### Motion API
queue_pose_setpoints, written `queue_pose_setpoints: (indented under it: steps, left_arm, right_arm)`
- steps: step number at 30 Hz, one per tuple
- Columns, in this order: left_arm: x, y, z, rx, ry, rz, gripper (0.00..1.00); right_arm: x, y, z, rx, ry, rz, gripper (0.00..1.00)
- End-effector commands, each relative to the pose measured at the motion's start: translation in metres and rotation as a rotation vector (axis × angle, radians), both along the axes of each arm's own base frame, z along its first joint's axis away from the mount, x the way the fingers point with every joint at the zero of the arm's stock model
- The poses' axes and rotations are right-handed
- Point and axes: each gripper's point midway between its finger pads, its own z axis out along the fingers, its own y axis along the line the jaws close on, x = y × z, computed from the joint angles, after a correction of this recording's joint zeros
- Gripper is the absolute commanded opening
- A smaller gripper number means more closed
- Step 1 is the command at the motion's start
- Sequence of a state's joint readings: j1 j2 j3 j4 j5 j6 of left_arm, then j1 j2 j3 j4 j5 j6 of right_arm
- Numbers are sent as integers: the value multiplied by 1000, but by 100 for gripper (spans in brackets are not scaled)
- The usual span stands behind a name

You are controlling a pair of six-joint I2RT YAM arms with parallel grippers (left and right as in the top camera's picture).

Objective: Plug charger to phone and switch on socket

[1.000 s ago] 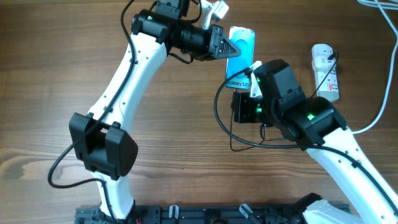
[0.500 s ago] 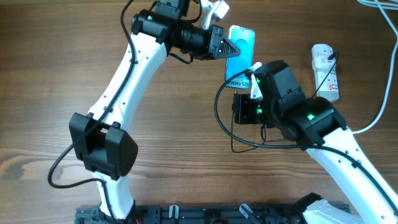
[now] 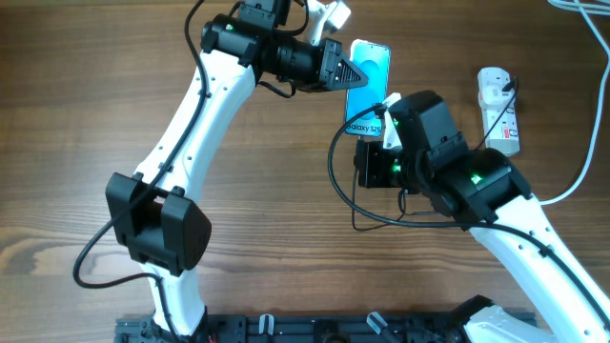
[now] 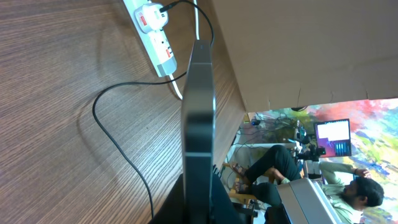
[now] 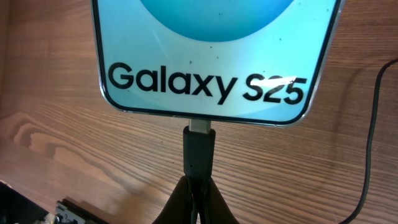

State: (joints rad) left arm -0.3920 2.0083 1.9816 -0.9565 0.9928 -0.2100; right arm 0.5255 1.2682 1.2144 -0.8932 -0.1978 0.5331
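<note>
- The right gripper (image 5: 199,190) has its jaws pressed together on the dark body of the charger (image 5: 199,152) plug, which stands straight out ahead of them.
- The plug's metal tip meets the middle of the bottom edge of the phone (image 5: 211,62), just under the "Galaxy S25" lettering. A sliver of metal shows, so I judge it to be at the port's mouth or partly in. I cannot tell whether it is fully home.
- The relation that matters is that the phone lies dead ahead of the right jaws, its long axis in line with the plug. Any push left to make would run straight along that axis.
- The left gripper (image 3: 348,74) reaches in from the phone's side with its jaws clamped on the phone, whose screen faces up in the overhead view. The left wrist view shows the phone edge-on. This grip looks set to brace the phone against the plug's push.
- The black cable (image 3: 335,181) trails from the plug in a slack loop over the tabletop (image 3: 76,114) beside the right wrist.
- The socket (image 3: 498,110) lies on the tabletop to the right of the phone and well apart from it. Its long axis is roughly parallel to the phone's, and an adapter is plugged in at its far end.
- The right arm is the nearer one to the socket, and the left is taken up with holding the phone. The switch would most likely fall to the right arm once it lets go of the plug.
</note>
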Motion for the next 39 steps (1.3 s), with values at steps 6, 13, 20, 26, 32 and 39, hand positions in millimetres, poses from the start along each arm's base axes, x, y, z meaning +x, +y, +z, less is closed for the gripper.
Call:
queue_pose_setpoints:
  steps: [6, 13, 20, 26, 32, 39]
  left_arm:
    - [-6, -2, 20, -33, -54, -28, 4]
    - [-6, -2, 20, -33, -54, -28, 4]
    - [-6, -2, 20, -33, -55, -28, 4]
    - [-8, -3, 21, -42, -43, -31, 4]
    - [-8, -3, 22, -45, -1, -15, 4]
    - [-8, -3, 22, -46, -26, -26, 4]
  right_arm:
    - [8, 0, 10, 10, -27, -27, 4]
    - [14, -11, 10, 14, -22, -63, 4]
    - [5, 3, 14, 66, -13, 41, 5]
    - [3, 1, 11, 57, -1, 35, 4]
    - [4, 2, 7, 52, 16, 32, 4]
    - [6, 3, 7, 54, 10, 32, 4]
